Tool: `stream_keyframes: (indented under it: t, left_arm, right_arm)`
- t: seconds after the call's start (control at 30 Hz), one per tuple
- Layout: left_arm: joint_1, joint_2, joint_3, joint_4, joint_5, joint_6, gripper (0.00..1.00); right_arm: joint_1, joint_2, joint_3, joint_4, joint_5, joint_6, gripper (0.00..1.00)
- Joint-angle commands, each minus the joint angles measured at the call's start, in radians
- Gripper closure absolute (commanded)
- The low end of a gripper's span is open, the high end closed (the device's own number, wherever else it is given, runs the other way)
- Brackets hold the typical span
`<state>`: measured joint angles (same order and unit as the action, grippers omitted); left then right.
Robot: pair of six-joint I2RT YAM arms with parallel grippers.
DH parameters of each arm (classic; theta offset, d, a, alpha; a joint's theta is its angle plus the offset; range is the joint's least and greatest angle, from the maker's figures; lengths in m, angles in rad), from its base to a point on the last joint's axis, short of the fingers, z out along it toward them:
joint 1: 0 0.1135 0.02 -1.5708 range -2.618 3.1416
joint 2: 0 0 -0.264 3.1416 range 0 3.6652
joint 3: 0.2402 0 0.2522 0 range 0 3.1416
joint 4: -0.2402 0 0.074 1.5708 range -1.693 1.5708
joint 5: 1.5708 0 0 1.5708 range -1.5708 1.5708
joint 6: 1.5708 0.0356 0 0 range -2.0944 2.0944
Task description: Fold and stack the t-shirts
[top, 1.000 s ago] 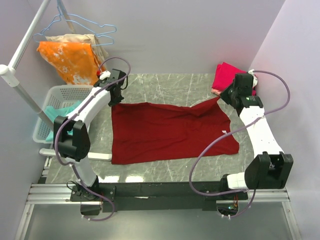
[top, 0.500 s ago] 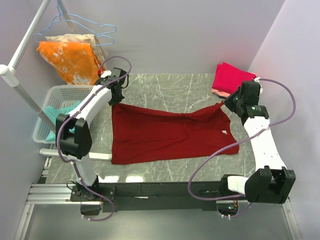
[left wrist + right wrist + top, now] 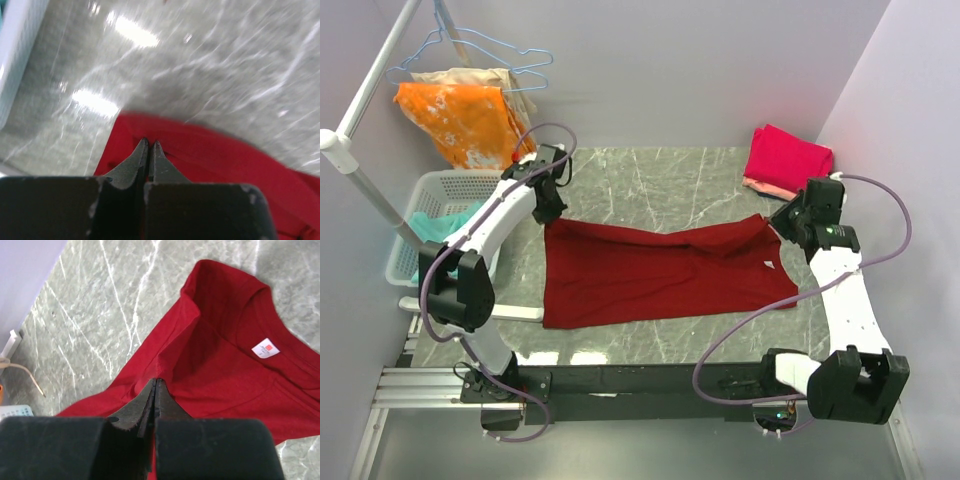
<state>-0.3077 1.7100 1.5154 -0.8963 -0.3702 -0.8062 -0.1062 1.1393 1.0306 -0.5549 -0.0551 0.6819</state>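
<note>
Both left gripper and right gripper, fingers pinching an edge of the red shirt, have dragged it nearer, so the fold's started.

Table: I see a grey, marble-veined top.
Middle: a maroon t-shirt lies spread out, its far edge bunched.
Far right corner: I see a folded pink t-shirt atop a peach t-shirt.

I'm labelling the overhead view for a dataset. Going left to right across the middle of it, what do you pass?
Laundry basket → left end effector → dark red t-shirt → right end effector. The folded pink pile overlaps the right end effector sideways, so it is left out.
</note>
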Motion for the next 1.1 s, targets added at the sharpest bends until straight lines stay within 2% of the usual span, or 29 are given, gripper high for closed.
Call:
stream_keyframes:
  t: [0.0,0.37,1.07]
  left_arm:
    - [0.004,-0.042,-0.053,-0.059,0.025,-0.025,0.99]
    - [0.005,-0.085,-0.194,-0.084,0.07,-0.068,0.99]
    - [0.005,-0.082,-0.353,-0.093,0.063,-0.136,0.97]
  right_arm:
    - [-0.039,-0.036,-0.009,-0.002,-0.015,-0.013,1.0]
    - [-0.154,-0.01,-0.05,0.001,-0.081,-0.033,1.0]
    - [-0.167,-0.047,-0.148,-0.042,-0.069,-0.044,1.0]
